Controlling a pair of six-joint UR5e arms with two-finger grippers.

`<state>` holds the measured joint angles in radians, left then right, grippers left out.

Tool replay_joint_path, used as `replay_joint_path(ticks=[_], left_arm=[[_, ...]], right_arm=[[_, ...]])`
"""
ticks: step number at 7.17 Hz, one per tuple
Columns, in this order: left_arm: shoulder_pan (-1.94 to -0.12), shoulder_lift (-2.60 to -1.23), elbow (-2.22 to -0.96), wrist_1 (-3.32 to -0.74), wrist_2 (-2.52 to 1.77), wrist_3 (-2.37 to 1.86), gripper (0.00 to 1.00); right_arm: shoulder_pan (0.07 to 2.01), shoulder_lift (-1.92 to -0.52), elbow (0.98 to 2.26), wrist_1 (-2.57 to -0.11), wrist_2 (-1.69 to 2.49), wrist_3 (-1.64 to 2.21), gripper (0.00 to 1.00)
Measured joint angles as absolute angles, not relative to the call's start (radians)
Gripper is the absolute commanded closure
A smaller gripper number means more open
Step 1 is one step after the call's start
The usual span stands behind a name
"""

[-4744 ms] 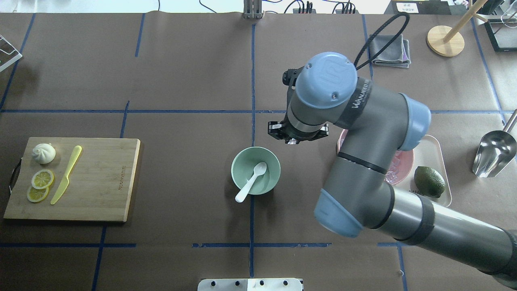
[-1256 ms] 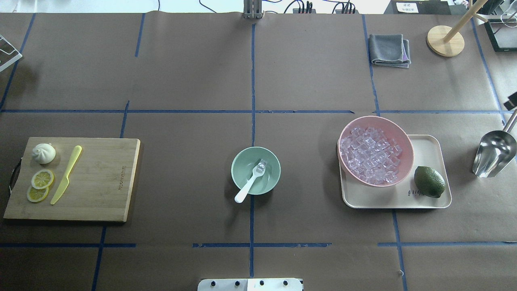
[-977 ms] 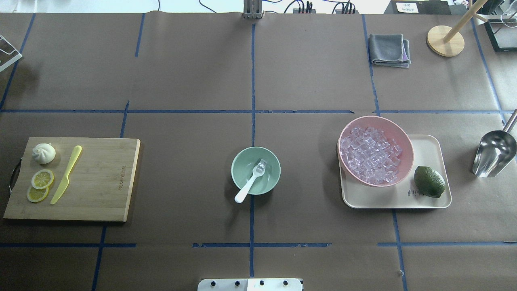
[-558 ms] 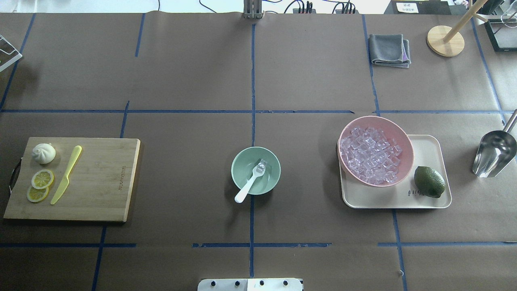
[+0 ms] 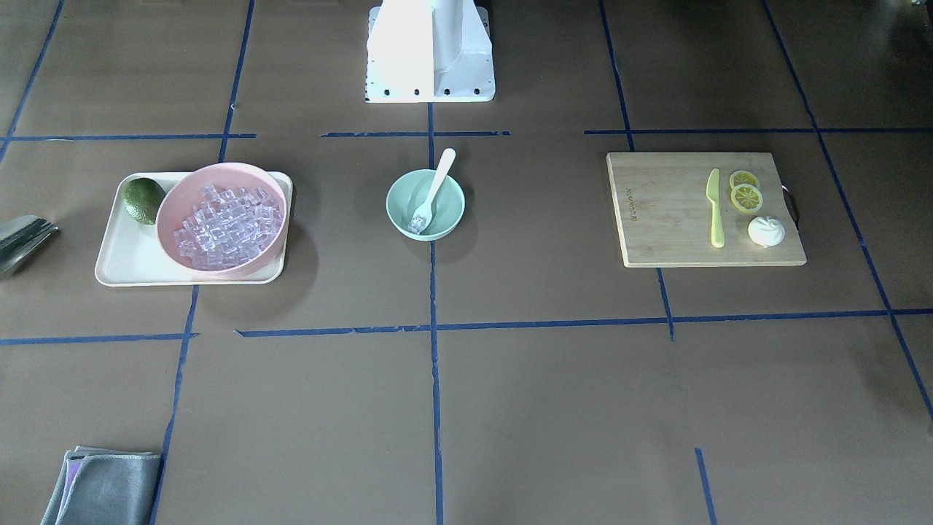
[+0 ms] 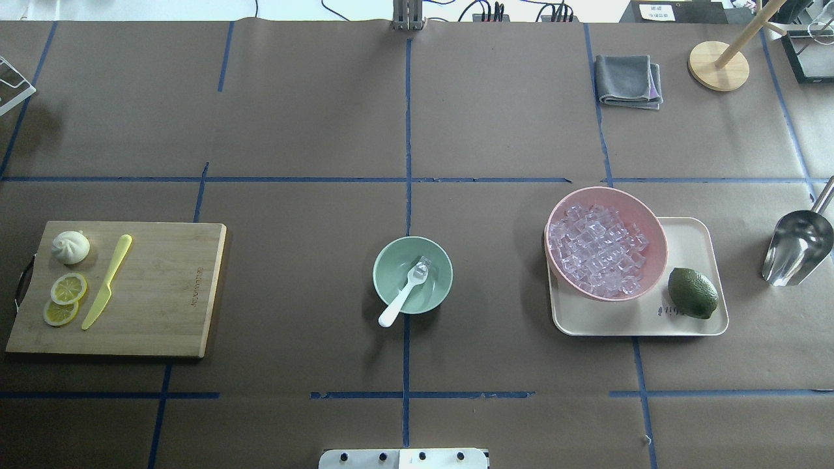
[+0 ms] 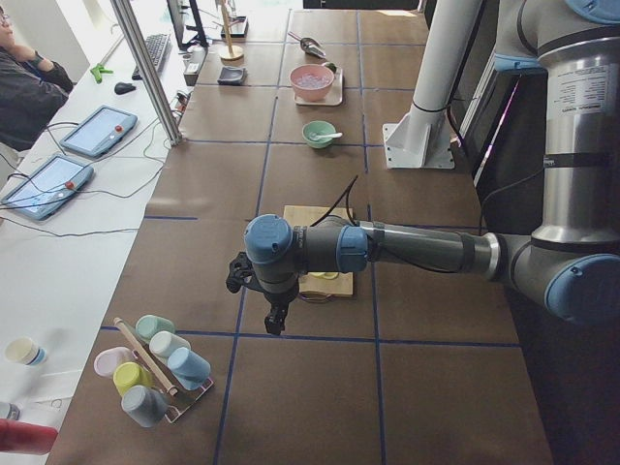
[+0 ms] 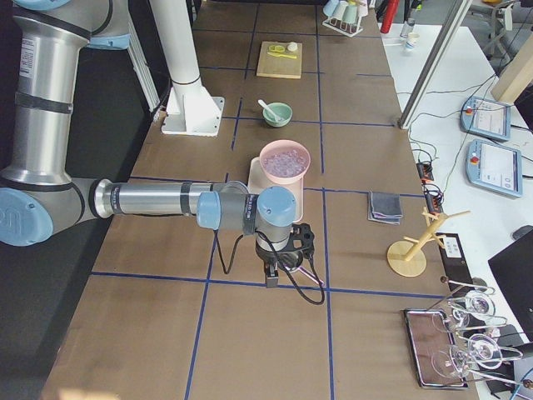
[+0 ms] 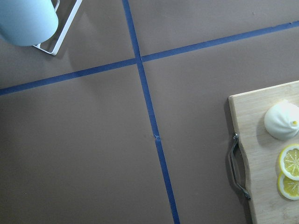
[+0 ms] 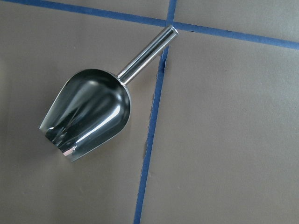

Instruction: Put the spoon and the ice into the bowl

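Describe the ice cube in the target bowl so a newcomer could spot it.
Find the mint-green bowl in the middle of the table, with a white spoon leaning in it. The ice is the single clear cube at the spoon's scoop, not the heap in the pink bowl.

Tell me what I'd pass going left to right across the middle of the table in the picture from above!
board → green bowl, holding the spoon and ice → pink bowl → avocado → scoop
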<state>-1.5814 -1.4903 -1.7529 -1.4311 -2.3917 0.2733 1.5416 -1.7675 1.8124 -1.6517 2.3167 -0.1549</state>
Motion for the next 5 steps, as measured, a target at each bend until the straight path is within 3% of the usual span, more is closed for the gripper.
replay_joint_path(ticks=[5], left_arm=[[-1.581,-1.483,-1.741,-1.426,-2.386,0.272,0.0]], right_arm=[[1.538,-1.761,1.8,-1.651,2.32,-0.155,0.0]])
